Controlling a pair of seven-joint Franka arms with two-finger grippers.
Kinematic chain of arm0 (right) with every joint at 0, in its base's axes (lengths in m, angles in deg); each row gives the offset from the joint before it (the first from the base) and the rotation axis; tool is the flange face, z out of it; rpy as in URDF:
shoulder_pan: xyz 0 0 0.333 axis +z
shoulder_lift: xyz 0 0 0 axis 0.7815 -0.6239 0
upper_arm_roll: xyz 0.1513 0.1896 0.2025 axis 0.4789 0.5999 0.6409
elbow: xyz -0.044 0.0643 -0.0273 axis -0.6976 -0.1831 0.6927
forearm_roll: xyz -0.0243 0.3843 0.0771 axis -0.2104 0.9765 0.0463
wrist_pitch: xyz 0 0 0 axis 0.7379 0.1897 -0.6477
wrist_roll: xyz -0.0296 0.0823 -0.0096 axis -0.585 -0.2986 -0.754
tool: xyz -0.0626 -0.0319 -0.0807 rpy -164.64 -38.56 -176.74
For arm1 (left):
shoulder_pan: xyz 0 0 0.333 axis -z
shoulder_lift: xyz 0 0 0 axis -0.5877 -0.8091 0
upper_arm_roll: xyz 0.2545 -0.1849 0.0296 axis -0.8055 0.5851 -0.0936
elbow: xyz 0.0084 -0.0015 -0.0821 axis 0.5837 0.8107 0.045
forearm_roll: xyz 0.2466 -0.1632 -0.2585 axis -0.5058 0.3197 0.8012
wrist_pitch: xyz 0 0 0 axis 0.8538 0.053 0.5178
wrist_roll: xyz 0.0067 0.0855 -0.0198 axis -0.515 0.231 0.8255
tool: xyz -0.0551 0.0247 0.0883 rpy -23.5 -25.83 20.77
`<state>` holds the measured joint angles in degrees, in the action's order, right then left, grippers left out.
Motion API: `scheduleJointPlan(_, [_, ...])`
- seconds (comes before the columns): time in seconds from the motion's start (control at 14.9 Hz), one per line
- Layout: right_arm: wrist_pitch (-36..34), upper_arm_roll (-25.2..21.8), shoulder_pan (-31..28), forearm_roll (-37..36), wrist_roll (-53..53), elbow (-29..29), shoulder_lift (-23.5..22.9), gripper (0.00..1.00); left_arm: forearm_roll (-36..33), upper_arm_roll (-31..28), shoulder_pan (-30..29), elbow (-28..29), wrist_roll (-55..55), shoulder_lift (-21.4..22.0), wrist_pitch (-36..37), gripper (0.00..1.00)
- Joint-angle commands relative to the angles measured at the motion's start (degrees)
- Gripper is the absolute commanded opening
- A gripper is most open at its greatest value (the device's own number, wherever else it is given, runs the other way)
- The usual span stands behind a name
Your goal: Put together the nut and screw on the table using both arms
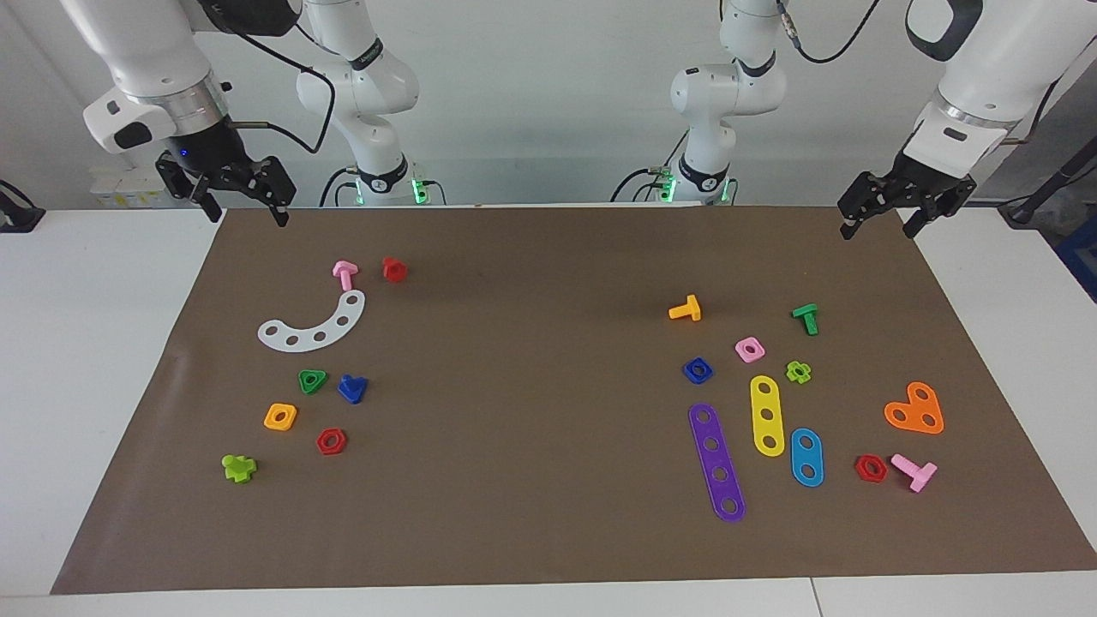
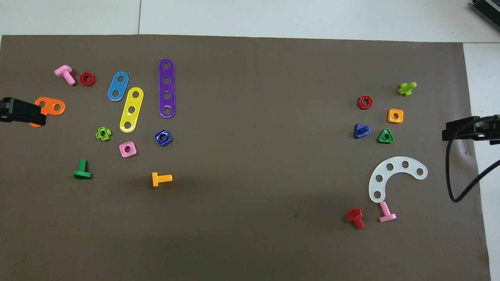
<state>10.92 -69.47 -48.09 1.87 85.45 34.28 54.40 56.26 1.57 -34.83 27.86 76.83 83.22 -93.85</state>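
Both arms wait, raised at the two ends of the tabletop (image 1: 86, 343). The left claw (image 1: 883, 218) hangs from its white wrist at the left arm's end, pointing down, its two black fingers spread apart and holding nothing. The right claw (image 1: 244, 206) hangs at the right arm's end, fingers likewise parted and bare, pointing down. From overhead only the dark tip of each shows: the left claw (image 2: 23, 111) and the right claw (image 2: 465, 130).
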Motion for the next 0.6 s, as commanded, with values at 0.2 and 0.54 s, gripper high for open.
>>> scheduleJointPlan(0.2, [0.5,0.3,-0.6,0.2,-0.6,1.2,0.7,1.0,-0.5,-0.5,0.5,2.4,0.3,1.9,-0.9,1.0])
scheduleJointPlan(0.54, [11.6,0.4,0.0,0.3,-1.5,8.1,-0.4,1.0,-0.5,-0.5,0.5,2.5,0.3,1.9,-0.9,1.0])
